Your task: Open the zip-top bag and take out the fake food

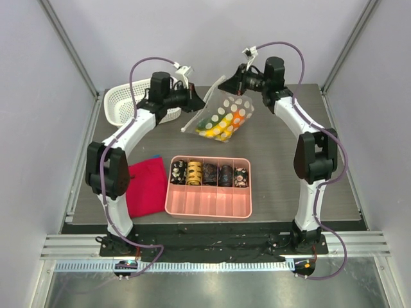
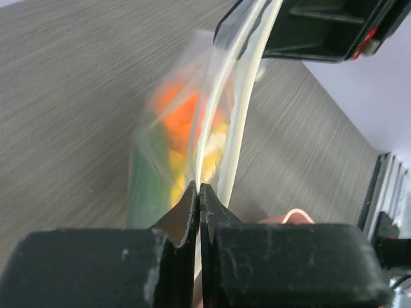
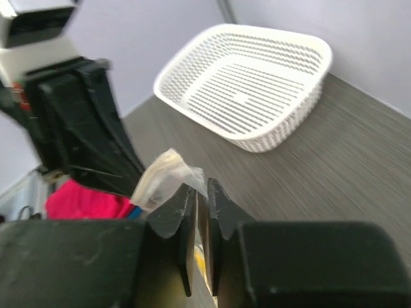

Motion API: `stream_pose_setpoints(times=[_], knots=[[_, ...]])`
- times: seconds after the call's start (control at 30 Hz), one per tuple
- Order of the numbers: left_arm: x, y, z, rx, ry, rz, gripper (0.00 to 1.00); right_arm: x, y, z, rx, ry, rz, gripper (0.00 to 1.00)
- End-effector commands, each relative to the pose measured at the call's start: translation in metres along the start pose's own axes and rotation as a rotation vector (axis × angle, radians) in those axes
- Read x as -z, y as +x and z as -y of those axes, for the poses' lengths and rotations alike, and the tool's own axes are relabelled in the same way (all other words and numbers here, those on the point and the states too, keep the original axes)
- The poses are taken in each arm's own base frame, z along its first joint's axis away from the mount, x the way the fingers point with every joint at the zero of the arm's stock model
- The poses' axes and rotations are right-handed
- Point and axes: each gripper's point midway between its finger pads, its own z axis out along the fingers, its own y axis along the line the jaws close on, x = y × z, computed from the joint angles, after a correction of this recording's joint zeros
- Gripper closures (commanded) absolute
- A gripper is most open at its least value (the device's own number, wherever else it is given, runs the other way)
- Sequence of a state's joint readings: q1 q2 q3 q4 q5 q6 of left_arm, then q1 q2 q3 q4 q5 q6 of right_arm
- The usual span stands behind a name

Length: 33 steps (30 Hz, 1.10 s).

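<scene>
**A:** From the top, what do the fingers have?

**B:** The left gripper point(image 1: 203, 102) and right gripper point(image 1: 227, 85) meet over the far middle of the table point(image 1: 308, 141). Each is at the top edge of the bag point(image 1: 228, 119). The bag hangs tilted below them, and I cannot tell whether its bottom touches the table.

**A:** And what is in the containers?

**B:** The food point(image 1: 218, 127) is inside the bag, in yellow, orange and green. The tray point(image 1: 209, 204) near the front holds five cylinders point(image 1: 209, 173) in its far row. The cloth point(image 1: 146, 186) lies just left of the tray, and the basket point(image 1: 119, 106) sits at the far left.

**A:** What does the left wrist show?

**B:** The left fingers point(image 2: 183, 215) are pressed together with the bag's edge pinched between the tips. The zip strip runs up into the right gripper at the top of the frame. The food is a blur in the bag below, orange on top and green lower left.

**A:** And the right wrist?

**B:** The right fingers point(image 3: 221, 202) are nearly together, with only a thin slit between them. They are closed on a crumpled bit of the bag's film at the tips. The left gripper is close on the left, and the basket stands beyond.
</scene>
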State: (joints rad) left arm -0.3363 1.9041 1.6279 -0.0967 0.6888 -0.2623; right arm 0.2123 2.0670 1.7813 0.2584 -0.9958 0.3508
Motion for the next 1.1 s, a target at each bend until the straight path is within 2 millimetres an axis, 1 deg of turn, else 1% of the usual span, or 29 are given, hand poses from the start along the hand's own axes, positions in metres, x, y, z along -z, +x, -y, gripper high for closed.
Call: stream_pose_setpoints(times=[0.0,0.03,0.07,0.1,0.13,0.17,0.2,0.23,0.27,0.3,0.33,0.37,0.4,0.43,0.47,0.5,0.53,0.57,0.6,0.63,0.67,0.7,0.77,0.83,0.87,0.93,0.97,1.0,1.07], knots=[[0.020,-0.027,0.020,0.147,-0.041,0.102,1.00,0.018,0.005,0.014,0.047,0.321,-0.117,0.78],[0.020,-0.026,0.022,0.173,-0.034,0.109,1.00,0.018,0.006,0.016,0.031,0.370,-0.122,0.77],[0.019,-0.019,0.022,0.246,-0.031,0.110,1.00,0.024,0.006,0.022,-0.016,0.454,-0.126,0.77],[0.020,-0.025,0.025,0.258,-0.028,0.142,1.00,0.027,0.005,0.025,-0.041,0.506,-0.126,0.77],[0.023,-0.028,0.025,0.278,-0.037,0.166,1.00,0.031,0.012,0.025,-0.084,0.544,-0.152,0.76],[0.021,-0.019,0.024,0.343,-0.046,0.164,1.00,0.037,0.008,0.027,-0.114,0.603,-0.137,0.74],[0.022,-0.018,0.024,0.363,-0.050,0.177,1.00,0.039,0.009,0.025,-0.133,0.626,-0.136,0.68],[0.024,-0.025,0.027,0.365,-0.044,0.216,1.00,0.040,0.012,0.021,-0.157,0.647,-0.138,0.61],[0.023,-0.017,0.026,0.388,-0.041,0.218,1.00,0.044,0.011,0.013,-0.162,0.661,-0.132,0.52],[0.024,-0.018,0.030,0.423,-0.031,0.231,1.00,0.043,0.013,0.007,-0.156,0.658,-0.137,0.37],[0.024,-0.021,0.032,0.422,-0.022,0.257,1.00,0.045,0.015,0.004,-0.153,0.672,-0.145,0.10],[0.025,-0.018,0.031,0.433,-0.030,0.264,1.00,0.043,0.023,-0.003,-0.147,0.685,-0.163,0.01],[0.025,-0.019,0.033,0.449,-0.030,0.272,1.00,0.052,0.014,-0.005,-0.117,0.748,-0.139,0.00],[0.024,-0.018,0.037,0.449,-0.021,0.275,1.00,0.056,0.012,-0.009,-0.104,0.781,-0.129,0.00],[0.024,-0.020,0.040,0.447,-0.010,0.292,1.00,0.052,0.023,-0.018,-0.096,0.788,-0.147,0.00],[0.024,-0.022,0.042,0.452,-0.001,0.298,1.00,0.056,0.015,-0.027,-0.073,0.799,-0.127,0.00],[0.024,-0.023,0.046,0.473,0.014,0.303,1.00,0.055,0.014,-0.033,-0.068,0.793,-0.111,0.00],[0.024,-0.025,0.050,0.470,0.035,0.317,1.00,0.057,0.027,-0.034,-0.082,0.801,-0.122,0.00],[0.026,-0.029,0.054,0.471,0.050,0.331,1.00,0.055,0.029,-0.041,-0.089,0.786,-0.116,0.00],[0.027,-0.029,0.056,0.486,0.056,0.337,1.00,0.054,0.024,-0.049,-0.115,0.767,-0.079,0.00],[0.026,-0.027,0.058,0.491,0.058,0.338,1.00,0.058,0.030,-0.047,-0.145,0.795,-0.074,0.00],[0.028,-0.030,0.062,0.486,0.066,0.349,1.00,0.059,0.030,-0.050,-0.158,0.800,-0.071,0.00],[0.027,-0.029,0.068,0.493,0.079,0.350,1.00,0.063,0.029,-0.057,-0.168,0.817,-0.060,0.00],[0.028,-0.032,0.074,0.490,0.094,0.364,1.00,0.060,0.031,-0.064,-0.188,0.808,-0.061,0.00],[0.028,-0.031,0.075,0.492,0.096,0.365,1.00,0.063,0.028,-0.058,-0.206,0.859,-0.036,0.01],[0.026,-0.030,0.080,0.493,0.102,0.364,1.00,0.059,0.034,-0.058,-0.205,0.870,-0.050,0.06],[0.026,-0.029,0.081,0.494,0.106,0.361,1.00,0.058,0.039,-0.051,-0.202,0.895,-0.063,0.16],[0.025,-0.029,0.085,0.493,0.111,0.358,1.00,0.057,0.042,-0.050,-0.206,0.901,-0.074,0.26],[0.024,-0.027,0.086,0.491,0.110,0.355,1.00,0.054,0.049,-0.049,-0.217,0.901,-0.093,0.30]])
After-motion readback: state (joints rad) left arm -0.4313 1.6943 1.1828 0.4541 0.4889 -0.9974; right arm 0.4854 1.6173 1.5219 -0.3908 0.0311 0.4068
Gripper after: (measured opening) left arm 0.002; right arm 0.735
